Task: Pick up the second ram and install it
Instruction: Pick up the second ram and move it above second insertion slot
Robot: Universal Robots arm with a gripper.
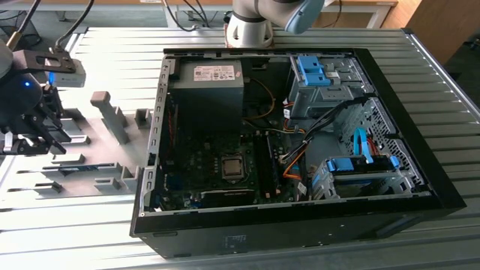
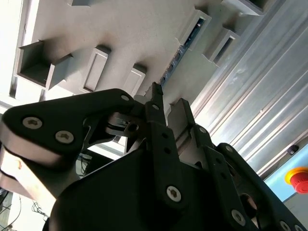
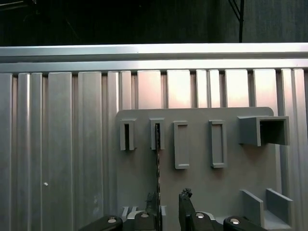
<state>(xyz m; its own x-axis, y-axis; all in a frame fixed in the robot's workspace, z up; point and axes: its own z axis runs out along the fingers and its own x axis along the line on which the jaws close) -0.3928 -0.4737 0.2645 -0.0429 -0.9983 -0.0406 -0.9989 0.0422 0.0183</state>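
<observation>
The second ram (image 3: 157, 159) stands on its edge in a slotted holder of the grey fixture plate (image 3: 202, 187). It is a thin dark stick with a bluish edge (image 2: 182, 48). In the exterior view it lies low at the exterior view's left (image 1: 81, 167). My gripper (image 3: 169, 201) hangs above the near end of the stick. It is open, with a clear gap between the black fingers (image 2: 155, 103) and nothing held. One finger lines up almost over the stick. The gripper (image 1: 34, 147) is at the far edge of the exterior view's left.
An open black computer case (image 1: 420, 169) fills the middle of the slatted metal table (image 1: 112, 50), with the motherboard (image 1: 225, 169), power supply (image 1: 206, 90), blue drive cages and loose cables inside. Grey fixture blocks (image 1: 109, 112) stand between gripper and case. A red stop button (image 2: 299, 179) is nearby.
</observation>
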